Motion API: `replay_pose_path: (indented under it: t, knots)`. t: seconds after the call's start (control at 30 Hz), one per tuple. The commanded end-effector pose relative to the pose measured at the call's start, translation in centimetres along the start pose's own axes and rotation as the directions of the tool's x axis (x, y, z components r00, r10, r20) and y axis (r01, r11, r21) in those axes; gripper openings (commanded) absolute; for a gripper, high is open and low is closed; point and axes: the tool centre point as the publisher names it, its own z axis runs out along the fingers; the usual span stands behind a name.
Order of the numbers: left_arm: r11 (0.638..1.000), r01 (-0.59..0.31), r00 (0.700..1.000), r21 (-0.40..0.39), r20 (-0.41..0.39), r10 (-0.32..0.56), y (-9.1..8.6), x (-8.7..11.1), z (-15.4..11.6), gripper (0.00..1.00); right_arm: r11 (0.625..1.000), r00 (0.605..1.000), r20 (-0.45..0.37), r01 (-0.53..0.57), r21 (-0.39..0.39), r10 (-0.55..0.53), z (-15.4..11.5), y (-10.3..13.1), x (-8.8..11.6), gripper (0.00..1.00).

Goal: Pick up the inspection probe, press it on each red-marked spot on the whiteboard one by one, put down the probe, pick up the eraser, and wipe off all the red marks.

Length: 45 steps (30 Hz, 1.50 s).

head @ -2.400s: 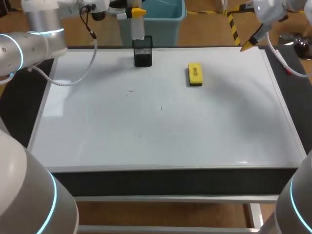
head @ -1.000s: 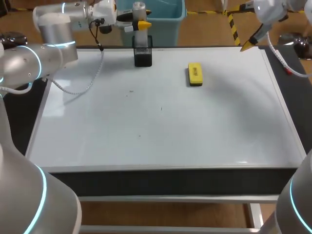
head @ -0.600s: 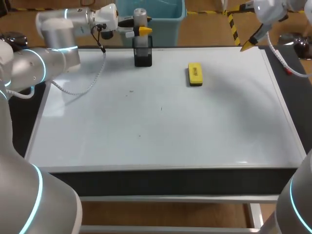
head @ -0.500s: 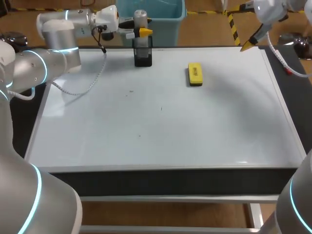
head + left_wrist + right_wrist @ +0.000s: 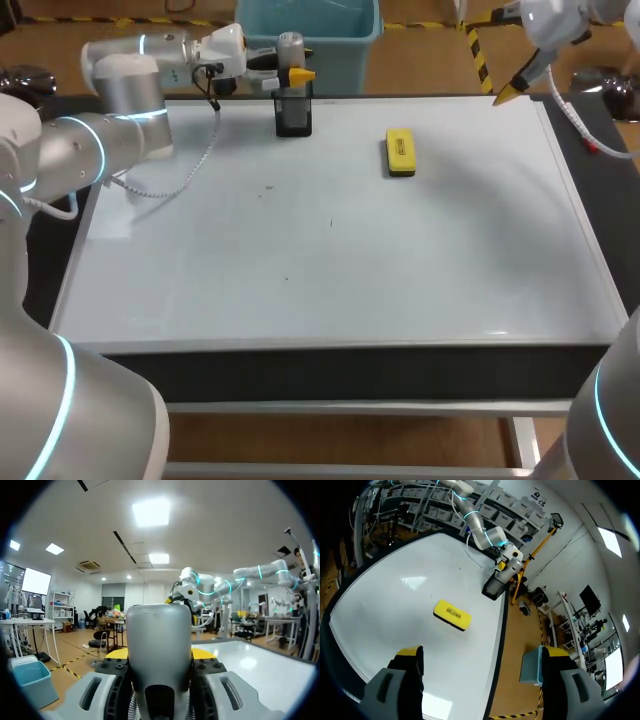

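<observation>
Yellow eraser [image 5: 452,614] on whiteboard [image 5: 385,615]

A black mesh holder [image 5: 292,115] sits directly beneath my left pincer [image 5: 292,70]; it looks upright, though I can't be sure.

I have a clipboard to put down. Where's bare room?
The near half of the white whiteboard and the strip right of the yellow block eraser. Crowded: far edge, left gripper holding grey cylindrical probe at black mesh holder.
</observation>
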Motion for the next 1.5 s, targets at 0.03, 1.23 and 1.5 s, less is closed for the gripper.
replay_pose_path:
  t: [0.03,1.23,1.5]
  knots:
    - [1.000,-0.017,0.999,0.007,-0.048,0.018,-0.5,-0.5,-0.1,1.00,1.000,1.000,-0.004,0.002,0.003,-0.002,0.0,0.0,0.0,1.00]
    - [0.900,0.202,0.717,-0.386,0.685,0.133,-5.6,15.4,-13.2,1.00,1.000,1.000,-0.004,0.002,0.003,-0.002,0.0,0.0,0.0,1.00]
    - [0.880,0.249,0.658,-0.403,0.737,0.152,-4.9,19.6,-14.5,1.00,1.000,1.000,-0.004,0.002,0.003,-0.002,0.0,0.0,0.0,1.00]
